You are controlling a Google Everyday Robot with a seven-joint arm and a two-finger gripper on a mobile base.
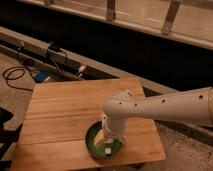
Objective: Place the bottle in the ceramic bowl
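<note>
1. Far left, on the floor beyond the tabletop (60, 107), one coil of dark cable (15, 75) lies beside one small blue object (42, 76); a low rail (30, 42) runs past them toward the right.
2. One wooden tabletop, made of planks, fills the middle of the view; it carries one ceramic bowl (92, 142), green and glossy, close to the near edge and right of centre.
3. One bottle (104, 141) is in view, inside the bowl; it shows as a small white shape.
4. My pincer (111, 139) hangs directly above the bowl, down at the bottle, hidden under my wrist; whether it is clenched on the bottle or released I cannot tell.
5. My one white arm (160, 107) reaches in from the right edge, bends at the elbow over the tabletop, then drops to the bowl.
</note>
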